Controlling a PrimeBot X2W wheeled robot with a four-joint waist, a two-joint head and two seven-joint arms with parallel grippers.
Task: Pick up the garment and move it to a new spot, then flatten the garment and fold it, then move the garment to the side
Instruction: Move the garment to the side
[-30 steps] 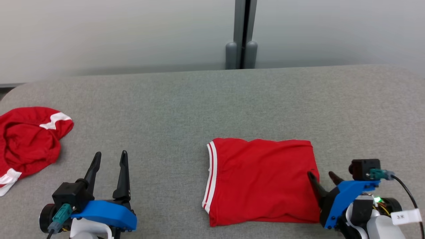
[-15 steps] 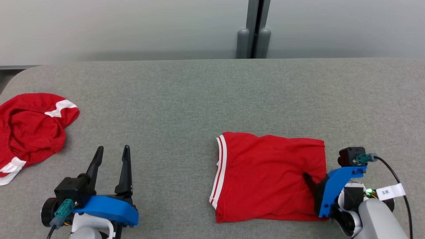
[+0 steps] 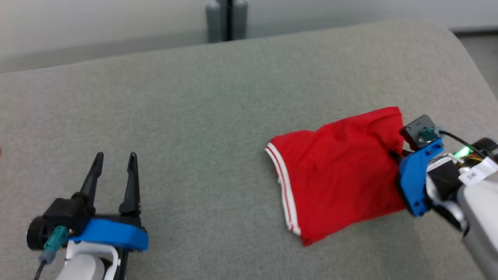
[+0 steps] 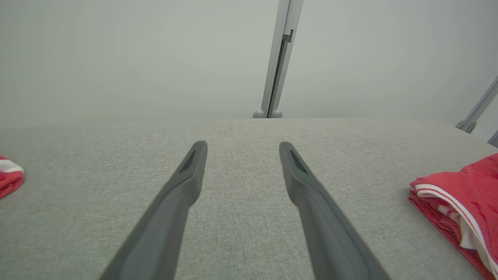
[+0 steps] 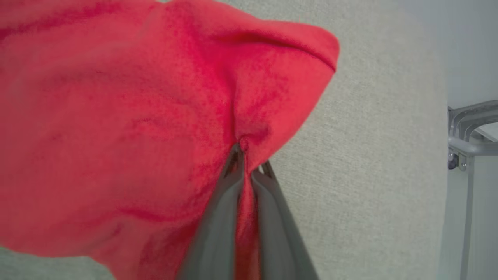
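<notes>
The garment, one pair of red shorts folded flat, lies at the right of the head view on the grey cloth-covered table. You can count two white stripes along its left edge, which points to the lower middle of the frame. Its right edge meets your right gripper.

In the right wrist view, that gripper's two dark fingers are pressed together with a fold of red cloth pinched between them. The cloth puckers at the tips and fills the left and middle of the frame. Bare table shows at the right, and one grey metal frame stands beyond the table's edge.

Your left gripper sits at the lower left of the head view. Its two fingers are apart and hold nothing, with only table between them in the left wrist view. The same view shows the garment's striped edge at the right border. A second piece of red cloth with a white band sits at the left border, well apart from the first.

Two grey post feet stand side by side behind the table at the top of the head view.
</notes>
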